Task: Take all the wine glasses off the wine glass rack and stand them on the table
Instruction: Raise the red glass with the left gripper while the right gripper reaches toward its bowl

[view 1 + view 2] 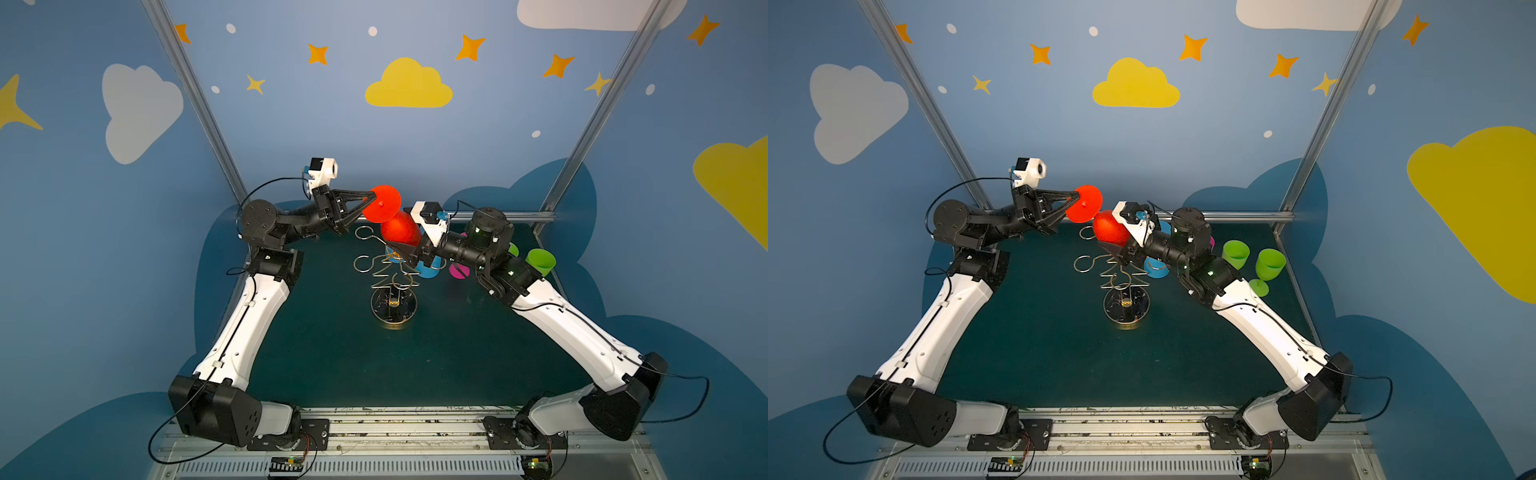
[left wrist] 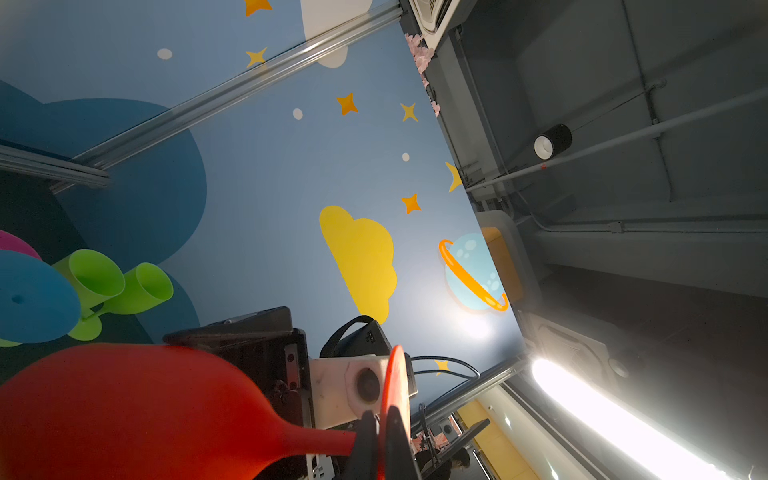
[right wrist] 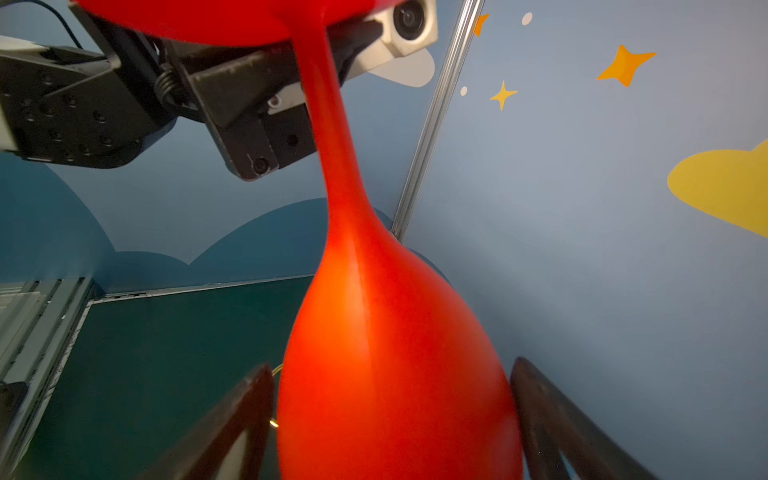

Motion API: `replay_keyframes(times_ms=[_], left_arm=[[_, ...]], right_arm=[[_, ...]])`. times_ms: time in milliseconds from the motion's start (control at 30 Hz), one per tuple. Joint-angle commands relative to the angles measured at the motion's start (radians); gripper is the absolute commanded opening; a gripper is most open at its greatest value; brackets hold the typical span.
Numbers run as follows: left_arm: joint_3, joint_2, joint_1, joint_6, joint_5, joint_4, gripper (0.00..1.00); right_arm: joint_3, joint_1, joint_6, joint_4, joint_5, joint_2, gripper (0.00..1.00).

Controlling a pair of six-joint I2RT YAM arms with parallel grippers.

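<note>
The red wine glass (image 1: 401,232) (image 1: 1111,228) hangs tilted in the air over the far loops of the gold wire wine glass rack (image 1: 393,305) (image 1: 1126,307), foot uppermost and to the left. My left gripper (image 1: 368,197) (image 1: 1073,198) (image 2: 380,424) is shut on the rim of the glass's round foot (image 2: 395,386). My right gripper (image 1: 398,247) (image 1: 1112,246) (image 3: 392,365) is open, its two fingers (image 3: 245,407) standing on either side of the red bowl (image 3: 395,353) with thin gaps. The rack's loops in view are empty.
A blue glass (image 1: 428,268) (image 1: 1156,269), a pink one (image 1: 459,271) and two green glasses (image 1: 1235,253) (image 1: 1271,266) stand at the back right, partly behind my right arm. The enclosure's walls and metal posts (image 1: 199,104) close in the back.
</note>
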Motion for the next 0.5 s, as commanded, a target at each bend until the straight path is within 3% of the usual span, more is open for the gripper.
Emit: replay_keyframes(times_ms=[0,267,467], left_arm=[[-0.005,-0.012,-0.008,-0.010,-0.008,0.054,0.03],[0.000,-0.019,-0.015,-0.043,-0.015,0.085,0.03],[0.000,-0.013,-0.018,-0.069,-0.019,0.120,0.03]], right_arm=[[0.037,0.012,0.005,0.037,0.017,0.015,0.87],[0.046,0.020,0.009,0.008,0.036,0.036,0.86],[0.041,0.026,0.012,-0.005,0.050,0.027,0.72]])
